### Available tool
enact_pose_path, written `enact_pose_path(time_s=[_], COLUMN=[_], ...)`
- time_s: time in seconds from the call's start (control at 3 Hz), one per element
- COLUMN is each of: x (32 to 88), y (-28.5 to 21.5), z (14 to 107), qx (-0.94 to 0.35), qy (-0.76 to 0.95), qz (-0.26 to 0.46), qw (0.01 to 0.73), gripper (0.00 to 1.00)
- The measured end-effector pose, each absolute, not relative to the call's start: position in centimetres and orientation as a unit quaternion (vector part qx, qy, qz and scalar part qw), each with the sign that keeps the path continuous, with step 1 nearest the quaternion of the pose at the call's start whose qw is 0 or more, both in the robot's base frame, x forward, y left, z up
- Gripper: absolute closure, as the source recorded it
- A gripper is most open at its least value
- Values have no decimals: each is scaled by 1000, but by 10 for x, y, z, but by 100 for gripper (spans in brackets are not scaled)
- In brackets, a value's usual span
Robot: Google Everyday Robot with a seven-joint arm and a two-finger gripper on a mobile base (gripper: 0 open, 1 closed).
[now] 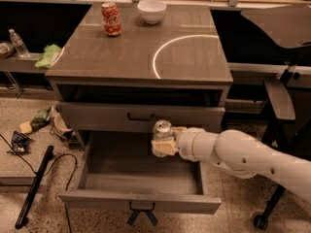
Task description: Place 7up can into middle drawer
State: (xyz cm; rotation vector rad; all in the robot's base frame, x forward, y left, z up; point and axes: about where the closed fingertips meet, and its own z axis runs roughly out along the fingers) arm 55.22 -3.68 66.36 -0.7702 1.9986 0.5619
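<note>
Silver-topped 7up can (162, 128) is clamped upright in my gripper (164, 142) above the middle drawer (97, 199), toward its one o'clock, so I should lower straight down before letting go.

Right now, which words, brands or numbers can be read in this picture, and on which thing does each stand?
"Coca-Cola": white script on the red can on the tabletop.
7up can, held by the gripper over the middle drawer: label unreadable.
Water bottle: label too small to read.
</note>
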Motion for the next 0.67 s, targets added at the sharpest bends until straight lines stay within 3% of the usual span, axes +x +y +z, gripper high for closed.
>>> enact_pose_path(time_s=[0.67], x=[566], y=[-17], z=[523], qx=[-374], qy=[789], qz=[257], qw=[414], gripper=[100])
